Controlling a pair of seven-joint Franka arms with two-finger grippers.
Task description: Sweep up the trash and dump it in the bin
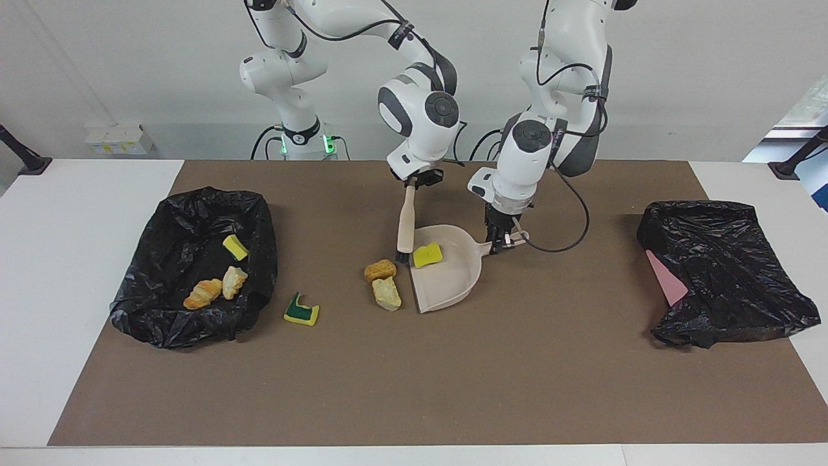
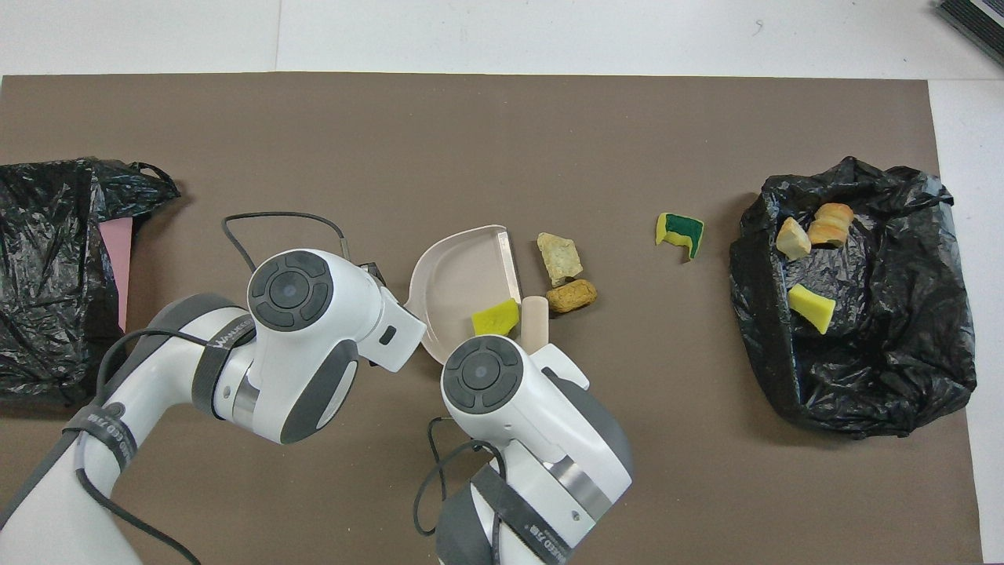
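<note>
While clamped in right gripper [image 1: 420, 180], brush [image 1: 406, 223] upright at dustpan [image 1: 447, 275] mouth; cork lump [image 1: 380, 270], bread chunk [image 1: 387, 293] just outside, toward bin [image 1: 252, 213].

I watch through two cameras: one high across the table [image 1: 414, 401], facing both arms; one steeply above the arms' own end (looking forward and down). Both share the brown mat [image 2: 471, 141] and both black bags.

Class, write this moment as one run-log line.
right gripper: shut on brush | left gripper: shut on dustpan | yellow sponge: in dustpan
</note>
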